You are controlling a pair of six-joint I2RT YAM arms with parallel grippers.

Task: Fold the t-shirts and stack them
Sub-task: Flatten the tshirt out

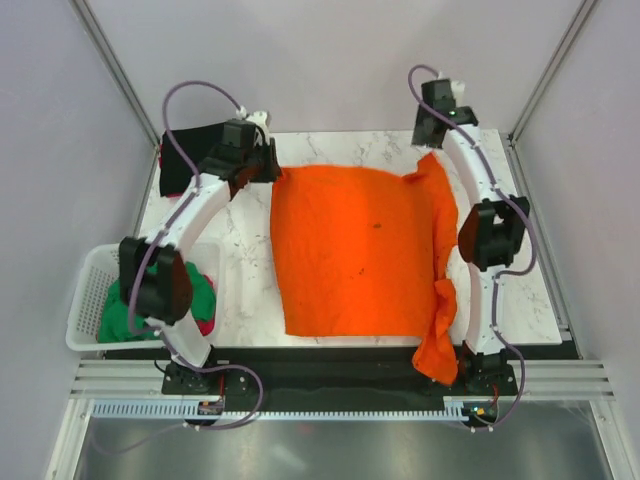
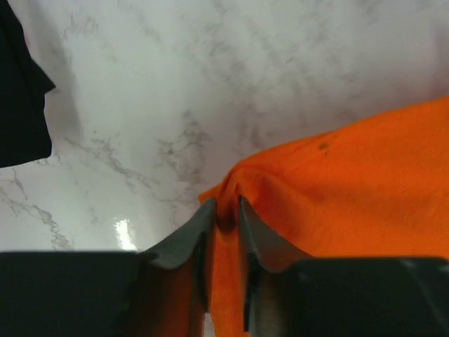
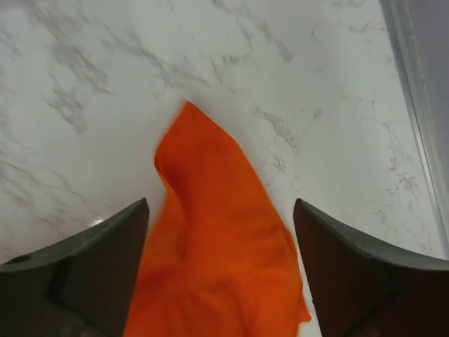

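A bright orange t-shirt (image 1: 350, 250) lies spread on the marble table, with its right side bunched and trailing over the near edge. My left gripper (image 1: 268, 165) is at its far left corner. In the left wrist view the jaws (image 2: 224, 203) stand only narrowly apart, and a fold of the orange shirt (image 2: 351, 175) runs loosely between them. My right gripper (image 1: 432, 148) is at the far right corner. Its fingers (image 3: 221, 207) are spread wide above a blurred flap of orange cloth (image 3: 210, 246) and touch nothing. A black t-shirt (image 1: 175, 165) lies at the far left.
A white lattice basket (image 1: 85, 290) stands on the table's near left corner, holding a green shirt (image 1: 125, 315) and a pink-red one (image 1: 205, 320), partly hidden by the left arm. The black shirt's edge (image 2: 17, 105) is close to the left gripper. A metal frame rail runs along the right side.
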